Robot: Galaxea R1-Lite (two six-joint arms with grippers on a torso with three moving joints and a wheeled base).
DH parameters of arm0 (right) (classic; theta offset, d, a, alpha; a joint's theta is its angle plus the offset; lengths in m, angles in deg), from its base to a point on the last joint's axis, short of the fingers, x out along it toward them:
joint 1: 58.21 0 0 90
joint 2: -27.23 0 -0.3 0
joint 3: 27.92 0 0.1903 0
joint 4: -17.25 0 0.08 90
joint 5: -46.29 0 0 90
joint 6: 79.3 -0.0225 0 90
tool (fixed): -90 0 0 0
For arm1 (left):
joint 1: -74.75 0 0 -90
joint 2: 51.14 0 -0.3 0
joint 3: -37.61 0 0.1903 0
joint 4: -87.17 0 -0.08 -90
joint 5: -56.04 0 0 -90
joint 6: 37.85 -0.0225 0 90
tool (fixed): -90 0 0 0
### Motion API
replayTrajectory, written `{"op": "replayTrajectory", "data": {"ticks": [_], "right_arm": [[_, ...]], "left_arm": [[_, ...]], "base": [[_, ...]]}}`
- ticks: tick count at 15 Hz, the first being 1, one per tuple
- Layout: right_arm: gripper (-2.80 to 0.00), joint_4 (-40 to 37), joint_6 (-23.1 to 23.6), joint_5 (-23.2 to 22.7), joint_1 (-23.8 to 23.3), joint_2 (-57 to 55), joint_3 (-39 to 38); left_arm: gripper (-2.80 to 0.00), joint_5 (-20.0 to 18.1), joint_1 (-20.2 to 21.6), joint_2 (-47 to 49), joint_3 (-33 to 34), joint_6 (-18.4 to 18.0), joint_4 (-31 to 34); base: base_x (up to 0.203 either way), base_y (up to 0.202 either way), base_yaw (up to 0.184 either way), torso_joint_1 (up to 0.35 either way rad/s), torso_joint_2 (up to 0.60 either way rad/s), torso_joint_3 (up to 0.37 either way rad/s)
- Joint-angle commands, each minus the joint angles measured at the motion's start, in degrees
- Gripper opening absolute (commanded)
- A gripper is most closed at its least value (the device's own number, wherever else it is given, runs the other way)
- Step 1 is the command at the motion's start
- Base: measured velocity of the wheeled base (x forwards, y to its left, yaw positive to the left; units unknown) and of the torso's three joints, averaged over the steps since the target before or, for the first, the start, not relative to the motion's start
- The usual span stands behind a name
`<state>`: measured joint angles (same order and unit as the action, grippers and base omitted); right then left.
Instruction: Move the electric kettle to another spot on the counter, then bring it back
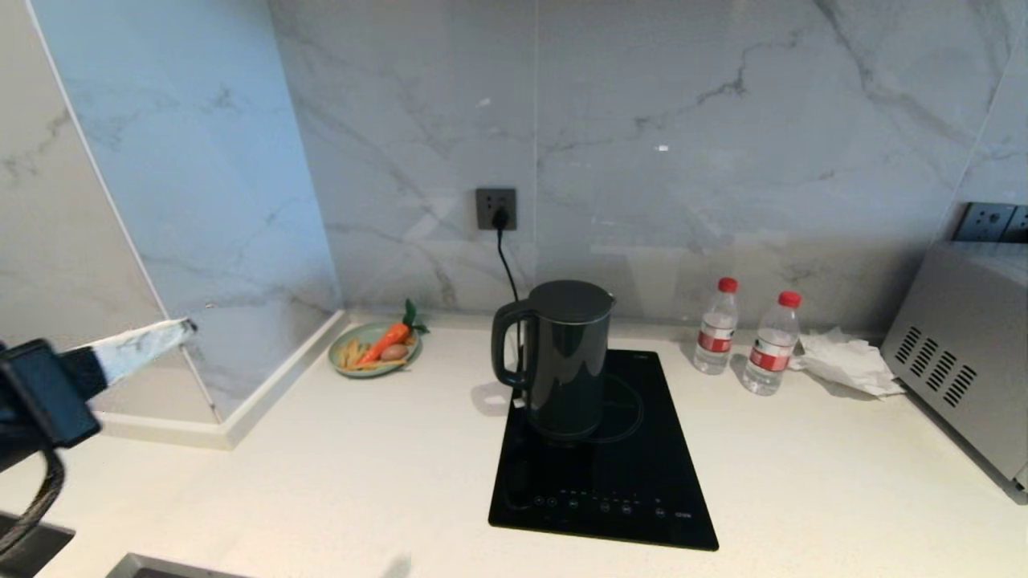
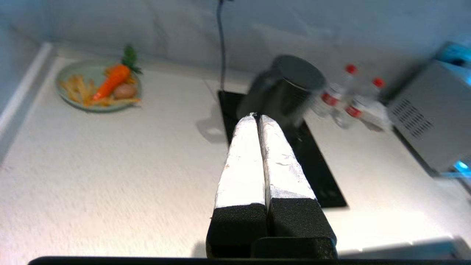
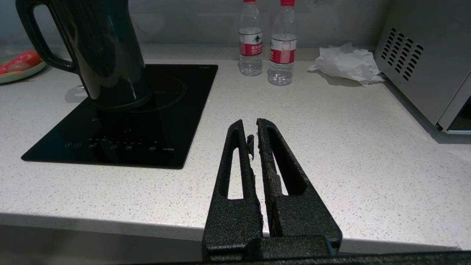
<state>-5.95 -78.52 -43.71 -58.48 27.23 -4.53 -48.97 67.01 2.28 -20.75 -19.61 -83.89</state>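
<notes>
We see the kettle (image 1: 562,357) upright on the black cooktop (image 1: 626,482), over its back-left part, handle facing left, lid on. The cooktop is set in the white tabletop (image 1: 361,466). A black cord runs down from the wall socket (image 1: 495,209) behind the kettle.

Left tool (image 1: 173,331) is up at the far left in head view, well apart from the kettle, white-taped fingers (image 2: 243,162) pressed together, nothing between them. From the left wrist view it points toward the kettle from above the tabletop, not touching anything.

Right tool (image 3: 254,134) shows only in its own wrist view, low at the front edge of the tabletop, right of the cooktop. Its black fingers sit together with just a thin slit between them, holding nothing.

Other stuff: green plate (image 1: 349,365) with a carrot (image 1: 385,341) and other food near the back-left corner, left of the kettle. Two bottles (image 1: 743,337) with red caps stand side by side right of the cooktop by the wall. A crumpled tissue (image 1: 847,361) lies just right of them. A grey oven (image 1: 964,353) sits at the far right edge.
</notes>
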Motion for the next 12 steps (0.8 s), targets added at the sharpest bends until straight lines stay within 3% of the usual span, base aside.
{"op": "replayTrajectory", "data": {"ticks": [1,3,8,10,12], "right_arm": [[-2.8,0.0,0.0,0.0,0.0,0.0,0.0],[-2.8,0.0,0.0,0.0,0.0,0.0,0.0],[-2.8,0.0,0.0,0.0,0.0,0.0,0.0],[-2.8,0.0,0.0,0.0,0.0,0.0,0.0],[-2.8,0.0,0.0,0.0,0.0,0.0,0.0]], "left_arm": [[-2.8,-2.8,2.1,-13.2,-1.3,0.0,10.6],[-2.8,-3.6,2.7,-20.2,0.9,-2.8,16.0],[-2.8,-0.3,8.7,-36.7,14.6,-17.5,18.3],[-2.8,2.4,9.4,-40.3,23.1,-24.8,15.3],[-2.8,5.0,9.0,-42.9,32.4,-27.6,8.8]], "base": [[0.0,0.0,0.0,0.0,0.0,0.0],[0.0,0.0,0.0,0.0,0.0,0.0],[0.0,0.0,0.0,0.0,0.0,0.0],[0.0,0.0,0.0,0.0,0.0,0.0],[0.0,0.0,0.0,0.0,0.0,0.0]]}}
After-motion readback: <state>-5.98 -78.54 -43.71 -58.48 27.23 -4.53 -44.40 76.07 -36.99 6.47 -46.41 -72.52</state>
